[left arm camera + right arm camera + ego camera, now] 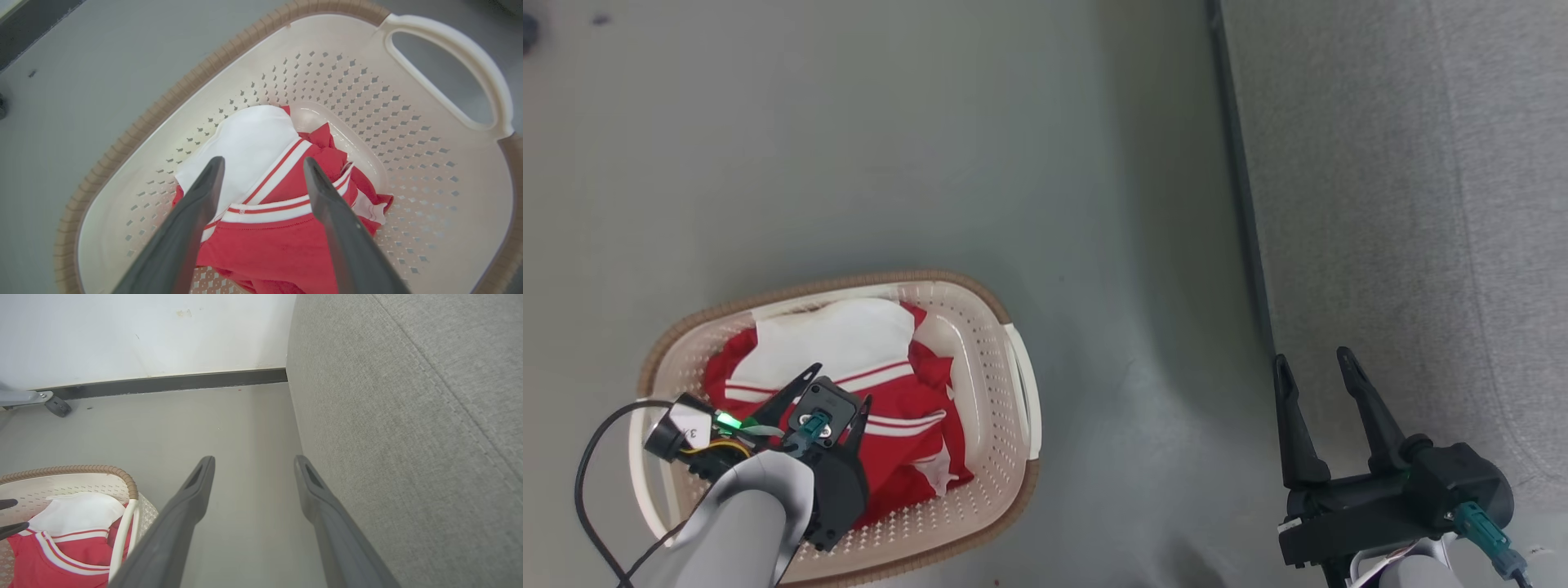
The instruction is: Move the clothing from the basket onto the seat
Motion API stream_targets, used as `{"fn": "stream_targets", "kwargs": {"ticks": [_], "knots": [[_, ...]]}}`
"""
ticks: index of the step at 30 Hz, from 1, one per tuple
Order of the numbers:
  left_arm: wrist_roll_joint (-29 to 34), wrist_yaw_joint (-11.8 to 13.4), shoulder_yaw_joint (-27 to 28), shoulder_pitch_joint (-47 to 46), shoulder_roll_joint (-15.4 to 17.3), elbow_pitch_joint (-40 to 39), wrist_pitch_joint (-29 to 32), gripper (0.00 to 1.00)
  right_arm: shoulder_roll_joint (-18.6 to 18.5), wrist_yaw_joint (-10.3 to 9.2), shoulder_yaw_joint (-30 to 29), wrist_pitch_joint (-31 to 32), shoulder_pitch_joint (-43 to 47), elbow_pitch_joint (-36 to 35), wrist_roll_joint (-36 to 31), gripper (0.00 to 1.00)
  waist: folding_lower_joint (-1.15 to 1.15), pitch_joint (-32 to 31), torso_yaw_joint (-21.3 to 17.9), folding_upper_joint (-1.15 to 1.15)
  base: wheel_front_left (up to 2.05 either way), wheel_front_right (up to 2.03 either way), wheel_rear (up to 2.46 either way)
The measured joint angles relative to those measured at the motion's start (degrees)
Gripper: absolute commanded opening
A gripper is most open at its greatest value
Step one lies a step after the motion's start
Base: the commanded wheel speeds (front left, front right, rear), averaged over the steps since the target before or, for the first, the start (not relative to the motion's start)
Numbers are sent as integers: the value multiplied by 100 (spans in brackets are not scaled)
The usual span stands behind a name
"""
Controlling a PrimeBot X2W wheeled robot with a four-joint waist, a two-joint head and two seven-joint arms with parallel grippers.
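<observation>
The cream basket with its brown rim sits on the floor at the lower left. Red and white clothing lies crumpled inside it. My left gripper hangs open over the basket, above the pile, nothing between its fingers. In the left wrist view the clothing shows between the spread fingers of the left gripper, over the basket. My right gripper is open and empty at the seat's front edge. The right wrist view shows the right gripper over bare floor beside the seat, and the basket with clothing.
Grey floor stretches between basket and seat. A white wall with a dark baseboard stands beyond. A caster wheel sits by the wall at the left.
</observation>
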Motion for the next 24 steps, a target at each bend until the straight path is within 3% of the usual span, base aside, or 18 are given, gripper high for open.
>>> {"fn": "stream_targets", "kwargs": {"ticks": [12,24], "knots": [[470,-48,-770,-660,-14,757,338,100,10,-101,-82,-1,-23,-172,-19,100,-1,727,97,0,0,0,0],[479,-48,-1471,-1327,-127,1339,446,100,11,-109,-52,-1,-26,-298,-80,100,-1,1026,243,0,0,0,0]]}}
